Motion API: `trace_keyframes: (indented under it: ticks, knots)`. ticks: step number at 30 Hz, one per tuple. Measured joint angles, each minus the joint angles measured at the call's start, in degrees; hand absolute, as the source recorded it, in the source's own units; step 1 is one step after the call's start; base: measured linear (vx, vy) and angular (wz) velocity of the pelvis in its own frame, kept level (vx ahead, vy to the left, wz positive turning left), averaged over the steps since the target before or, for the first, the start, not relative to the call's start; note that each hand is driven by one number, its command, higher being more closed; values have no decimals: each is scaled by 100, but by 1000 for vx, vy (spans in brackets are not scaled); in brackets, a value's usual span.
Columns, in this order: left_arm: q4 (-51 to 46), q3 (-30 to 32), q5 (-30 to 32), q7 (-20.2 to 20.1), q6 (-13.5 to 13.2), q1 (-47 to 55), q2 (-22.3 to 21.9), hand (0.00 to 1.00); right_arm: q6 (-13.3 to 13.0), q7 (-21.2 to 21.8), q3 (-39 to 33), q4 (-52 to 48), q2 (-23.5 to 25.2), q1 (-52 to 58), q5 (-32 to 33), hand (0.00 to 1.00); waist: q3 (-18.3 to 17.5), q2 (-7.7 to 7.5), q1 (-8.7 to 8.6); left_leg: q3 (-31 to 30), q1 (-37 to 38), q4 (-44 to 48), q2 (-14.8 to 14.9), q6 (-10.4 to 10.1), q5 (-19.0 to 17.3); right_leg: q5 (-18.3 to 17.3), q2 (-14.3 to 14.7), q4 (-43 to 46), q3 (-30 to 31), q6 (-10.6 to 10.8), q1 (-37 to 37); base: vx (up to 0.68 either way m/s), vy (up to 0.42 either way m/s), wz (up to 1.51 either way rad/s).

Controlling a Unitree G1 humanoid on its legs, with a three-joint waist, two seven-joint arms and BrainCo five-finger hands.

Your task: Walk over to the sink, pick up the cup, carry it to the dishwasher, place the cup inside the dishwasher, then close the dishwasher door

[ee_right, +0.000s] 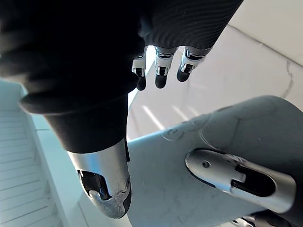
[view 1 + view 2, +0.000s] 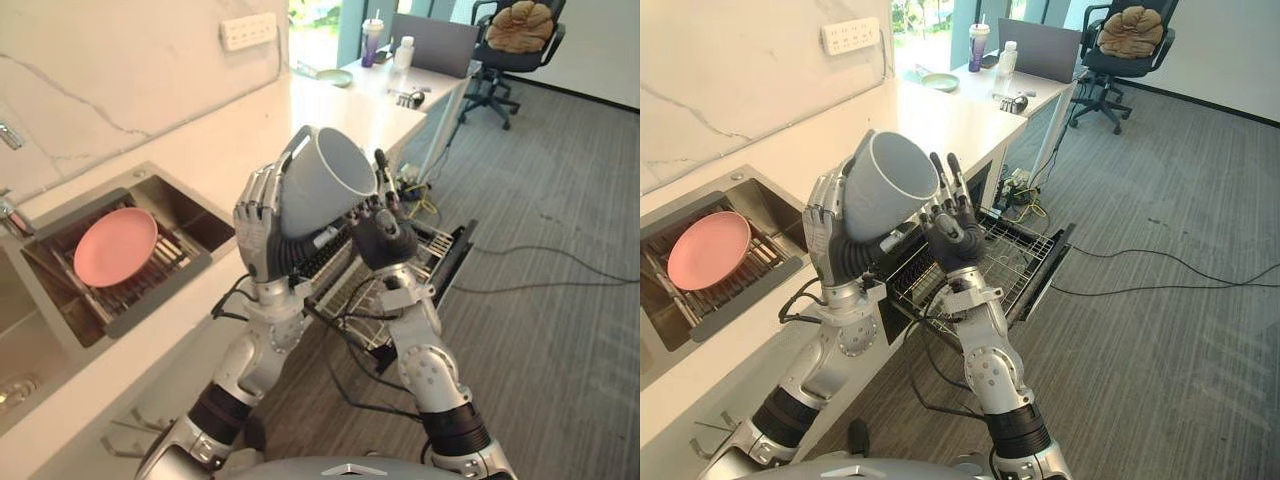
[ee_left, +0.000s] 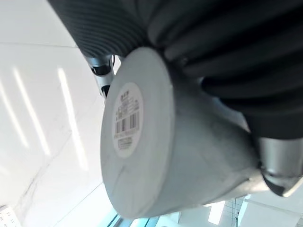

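Observation:
A pale grey cup is held up at chest height, tilted with its mouth pointing up and to the right; its labelled bottom faces the left wrist camera. My left hand is curled round the cup's side from the left. My right hand stands just right of the cup with its fingers straight up, and its thumb is close to the cup's wall. Below both hands the dishwasher's wire rack is pulled out over the open door.
A sink at left holds a pink plate on a rack. The white counter runs back to a desk with a laptop and bottles. An office chair stands behind. Cables lie on the floor at right.

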Motion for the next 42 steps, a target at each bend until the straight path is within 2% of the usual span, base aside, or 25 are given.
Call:
trace_keyframes:
  ticks: [3, 11, 16, 22, 26, 30, 33, 42]
  knots:
    - [25, -7, 1, -45, -2, 0, -1, 100, 38, 125, 136, 12, -4, -27, 88, 0, -7, 6, 0, -4, 0, 0, 1, 5, 6, 8, 2, -5, 0, -11, 0, 0, 0, 0]
    - [405, -33, -1, -11, -22, -4, 0, 100, 120, 110, 152, 467, -10, -280, 48, 0, -102, 5, 28, -7, -8, 1, 9, 45, 35, 7, 16, -36, 2, -8, -4, 0, 0, 0]
    - [407, -94, -3, 100, -26, -6, 1, 100, -22, 101, 181, 481, -19, -343, -196, 0, -102, 6, 42, -10, -8, 1, 9, 42, 33, 7, 16, -34, 1, -8, -3, 0, 0, 0]
    - [406, -182, -51, 59, -24, -11, 2, 100, -46, 140, 302, 481, -55, -366, -190, 0, -110, 7, 54, -15, -8, 0, 9, 21, 18, 9, 16, -24, 1, -10, -3, 0, 0, 0]
    - [404, -213, -48, 4, -28, -11, 11, 100, 122, 480, 355, 694, -239, -509, -77, 0, -162, 23, 86, -22, -8, 0, 9, 18, 20, 10, 17, -22, -3, -12, -1, 0, 0, 0]
    - [350, -210, -48, -20, -46, -12, 24, 100, 262, 635, 357, 764, -286, -562, -69, 0, -173, 38, 125, -28, -9, 0, 9, 17, 20, 10, 17, -22, -11, -13, 3, 0, 0, 0]
    - [360, -212, -43, -51, -47, -12, 65, 100, 272, 751, 375, 906, -287, -598, -68, 0, -174, 38, 139, -32, -14, 0, 9, 17, 20, 10, 17, -26, -17, -13, 2, 0, 0, 0]
    - [393, -225, 130, -17, 34, -12, 104, 100, 209, 706, 501, 906, -453, -643, -68, 0, -174, 38, 189, -35, -17, 0, 10, 17, 21, 10, 20, -32, -18, -12, 1, 0, 0, 0]
